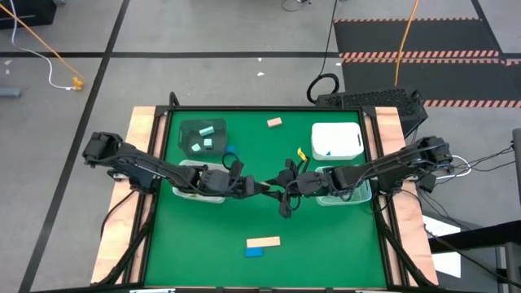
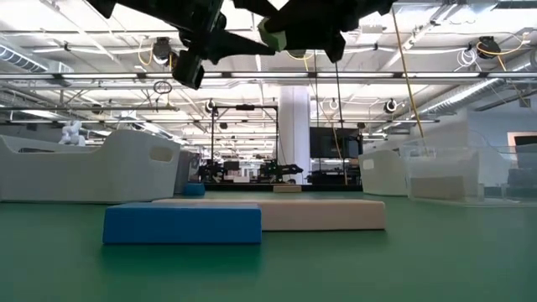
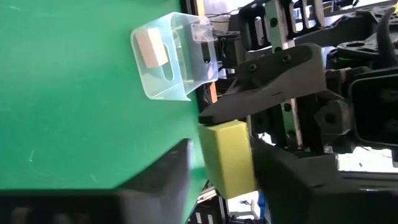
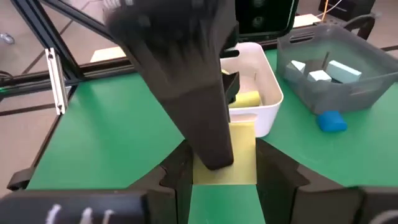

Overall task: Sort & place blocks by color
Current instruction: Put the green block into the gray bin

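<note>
Mid-table handover: I hold the yellow-green block (image 4: 225, 155) clamped in the right gripper (image 1: 286, 189) above the mat while the left gripper (image 1: 254, 187) half-closes around it, presumably to carry it binward.

You get bright, even light from the ceiling strip lamps (image 2: 75, 59) in the low view, so the green table (image 1: 269, 203) shows only soft shadows. Your left wrist view is worst: the dark finger (image 4: 186, 74) up close is smeared (probably out of focus). The hall behind looks hazy.
</note>
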Robot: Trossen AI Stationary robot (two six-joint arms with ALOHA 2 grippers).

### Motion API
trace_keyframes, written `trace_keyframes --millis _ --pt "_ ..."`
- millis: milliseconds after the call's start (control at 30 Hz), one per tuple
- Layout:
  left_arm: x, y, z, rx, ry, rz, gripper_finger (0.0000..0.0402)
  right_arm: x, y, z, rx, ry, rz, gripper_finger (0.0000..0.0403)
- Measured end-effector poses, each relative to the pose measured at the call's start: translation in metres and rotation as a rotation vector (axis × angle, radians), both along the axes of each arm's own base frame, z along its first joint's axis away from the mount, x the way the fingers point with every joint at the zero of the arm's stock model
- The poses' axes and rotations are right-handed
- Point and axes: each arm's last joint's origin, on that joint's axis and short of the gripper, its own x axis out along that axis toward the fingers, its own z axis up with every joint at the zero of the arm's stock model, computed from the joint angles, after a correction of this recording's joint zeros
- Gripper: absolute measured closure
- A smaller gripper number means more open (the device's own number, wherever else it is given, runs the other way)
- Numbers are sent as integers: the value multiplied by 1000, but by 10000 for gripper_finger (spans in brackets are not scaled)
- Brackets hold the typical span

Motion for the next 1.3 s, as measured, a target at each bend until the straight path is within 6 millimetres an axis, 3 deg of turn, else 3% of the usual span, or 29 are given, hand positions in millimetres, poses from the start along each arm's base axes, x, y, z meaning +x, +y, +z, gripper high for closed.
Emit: trace_keyframes --millis 167,367,500,700,867,1067,1167,1300 --pt "1 0 1 17 -16 -8 342 0 0 0 -28 8 4 280" --pt "1 -1 3 64 -27 -29 342 -2 6 -2 16 24 83 182" --pt "0 0 4 84 -26 -26 342 -9 8 -1 79 81 96 143" --pt "-1 4 14 202 -76 -42 342 -28 8 12 166 129 58 134" --pt "-8 -3 34 528 -178 -122 342 -40 21 13 210 182 74 146" --pt "-37 -22 59 894 -213 -263 341 -41 43 0 201 234 128 155" --pt "-56 -28 68 923 -189 -318 341 -37 50 -9 190 256 141 158" --pt "-86 -30 65 853 9 -347 340 -28 58 -26 170 292 153 162"
